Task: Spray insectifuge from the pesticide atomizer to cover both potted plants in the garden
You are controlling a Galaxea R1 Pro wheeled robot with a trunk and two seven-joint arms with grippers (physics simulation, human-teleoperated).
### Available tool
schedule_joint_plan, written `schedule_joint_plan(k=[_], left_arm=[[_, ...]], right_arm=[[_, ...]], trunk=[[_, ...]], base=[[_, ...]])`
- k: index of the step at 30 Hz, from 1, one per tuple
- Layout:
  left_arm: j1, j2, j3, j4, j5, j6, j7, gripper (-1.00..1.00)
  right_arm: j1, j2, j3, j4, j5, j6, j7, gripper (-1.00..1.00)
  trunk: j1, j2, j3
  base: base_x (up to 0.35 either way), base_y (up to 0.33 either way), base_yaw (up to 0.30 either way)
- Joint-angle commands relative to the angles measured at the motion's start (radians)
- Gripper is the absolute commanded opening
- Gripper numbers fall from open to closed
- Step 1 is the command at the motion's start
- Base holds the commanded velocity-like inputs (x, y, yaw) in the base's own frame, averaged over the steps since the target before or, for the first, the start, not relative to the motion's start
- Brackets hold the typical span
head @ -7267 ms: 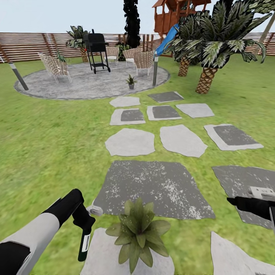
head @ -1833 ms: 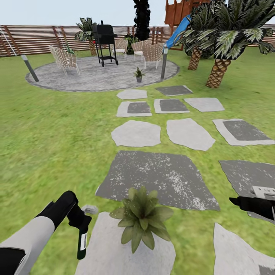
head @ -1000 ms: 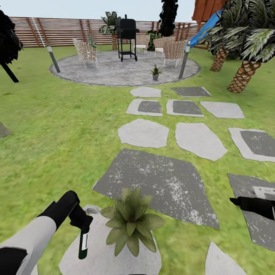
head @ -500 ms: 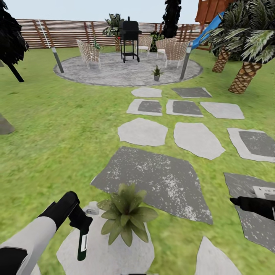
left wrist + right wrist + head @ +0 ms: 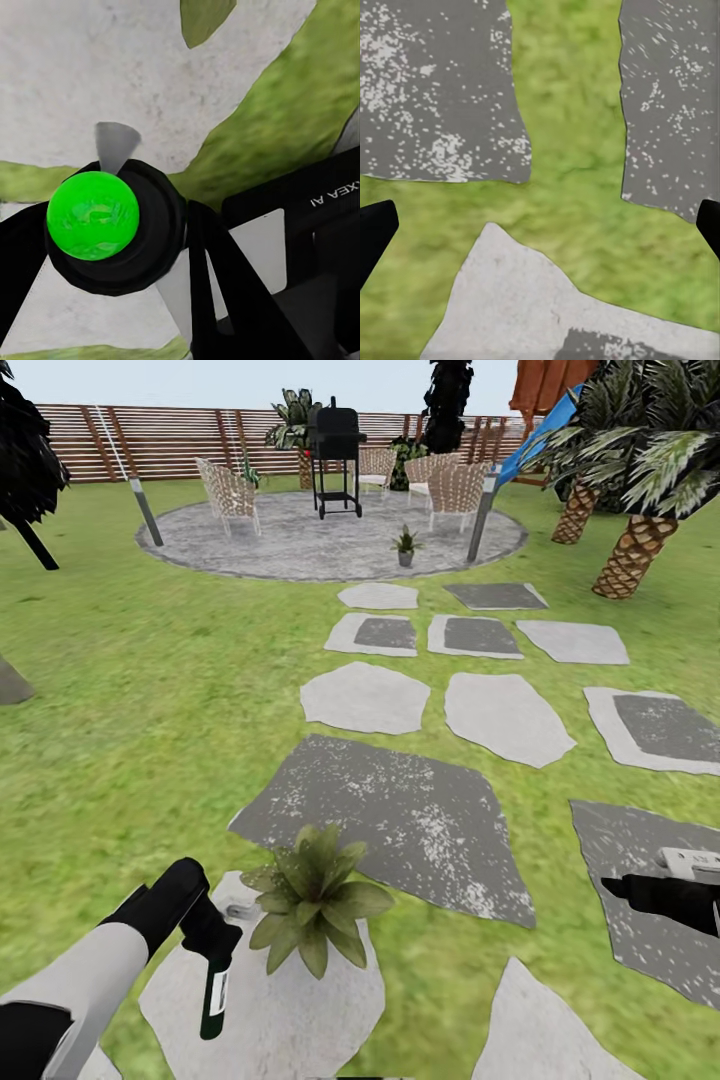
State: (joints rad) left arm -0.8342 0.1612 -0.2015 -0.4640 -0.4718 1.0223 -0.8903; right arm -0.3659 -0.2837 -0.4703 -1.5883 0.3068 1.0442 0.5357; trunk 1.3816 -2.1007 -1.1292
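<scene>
My left gripper [image 5: 210, 942] is shut on the pesticide atomizer [image 5: 214, 992], a dark green-black bottle with a white label that hangs upright below the fingers, its whitish trigger head [image 5: 240, 908] pointing toward the near plant. In the left wrist view the atomizer [image 5: 94, 216] shows end-on as a green disc in a black ring between black fingers [image 5: 225, 300]. One potted plant [image 5: 310, 895] stands on a pale stone just right of the bottle. The other potted plant [image 5: 405, 545] stands far off on the patio [image 5: 300, 545]. My right gripper [image 5: 640, 890] hovers open over stones and grass, with its fingertips [image 5: 375, 232] wide apart.
Grey stepping stones [image 5: 380, 820] lead across the lawn to the round patio, which holds a black grill [image 5: 335, 455], wicker chairs [image 5: 228, 495] and two posts [image 5: 482, 518]. Palms [image 5: 640, 470] stand at the right. A slat fence [image 5: 170, 445] closes the back.
The whole picture has shifted, so the camera has moved; the near plant now shows a little higher and further left. Both arms keep their pose and the bottle stays held.
</scene>
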Motion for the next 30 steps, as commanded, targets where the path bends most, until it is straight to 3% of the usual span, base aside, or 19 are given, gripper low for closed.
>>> schedule_joint_plan(k=[1, 10, 30], left_arm=[[-0.009, 0.0, -0.005, -0.001, -0.009, 0.003, -0.011, -1.0], [-0.041, 0.002, -0.007, 0.0, -0.007, 0.004, -0.012, -1.0], [-0.043, 0.003, -0.007, -0.001, -0.008, 0.004, -0.012, -1.0]], right_arm=[[-0.001, 0.0, -0.001, -0.001, 0.01, 0.003, 0.01, 1.0], [-0.001, 0.0, -0.001, -0.001, 0.01, 0.003, 0.01, 1.0], [-0.001, 0.0, -0.002, -0.001, 0.009, 0.003, 0.01, 1.0]], trunk=[[0.0, 0.0, -0.001], [0.0, 0.0, -0.001], [0.0, 0.0, 0.007]], base=[[-0.005, -0.005, 0.0], [-0.001, -0.001, 0.0], [0.0, 0.0, 0.0]])
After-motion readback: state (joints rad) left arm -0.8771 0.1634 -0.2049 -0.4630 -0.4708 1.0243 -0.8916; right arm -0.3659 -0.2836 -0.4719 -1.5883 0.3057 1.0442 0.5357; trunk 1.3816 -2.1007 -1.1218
